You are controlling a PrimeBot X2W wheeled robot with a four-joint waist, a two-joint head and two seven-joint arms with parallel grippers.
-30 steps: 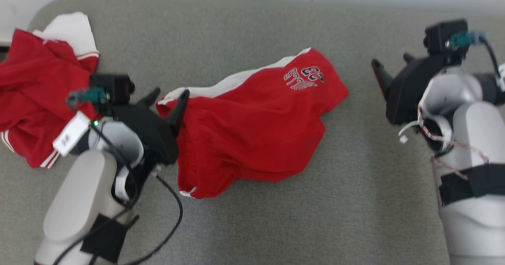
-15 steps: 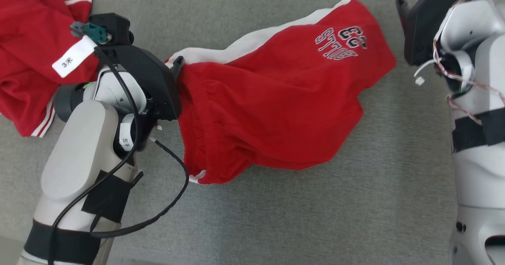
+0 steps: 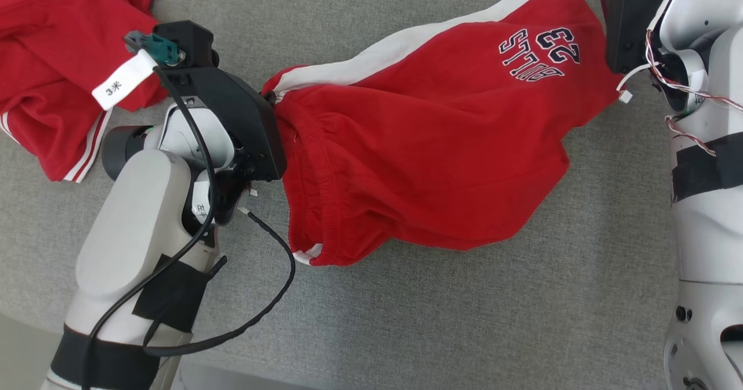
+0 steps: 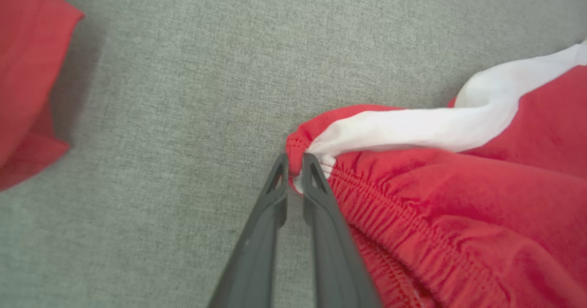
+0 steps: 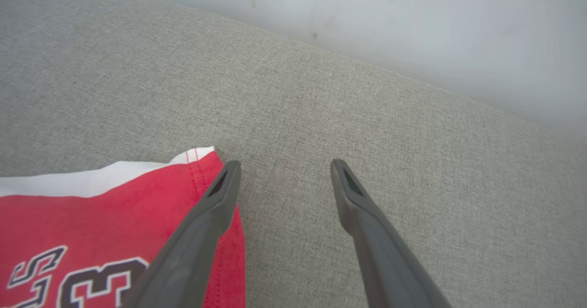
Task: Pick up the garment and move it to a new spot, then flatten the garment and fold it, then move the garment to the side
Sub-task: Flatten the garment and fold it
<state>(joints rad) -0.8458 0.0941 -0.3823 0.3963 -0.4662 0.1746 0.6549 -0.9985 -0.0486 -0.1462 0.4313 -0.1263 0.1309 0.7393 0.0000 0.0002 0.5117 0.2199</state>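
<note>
left gripper [image 4: 293, 161] pinching the waistband corner of the red shorts with white side stripe [image 3: 418, 146]. The shorts lie from there across to the right gripper [image 5: 284, 170], which is open just beside the hem corner. Print by right gripper: "23", "BULLS", upside down. white cable tag [image 3: 123, 80] behind left gripper: "3米". second red-and-white garment [image 3: 46, 59] to its left. All on a grey fabric-covered tabletop [image 3: 464, 320], with a pale wall [image 5: 412, 33] beyond.
</note>
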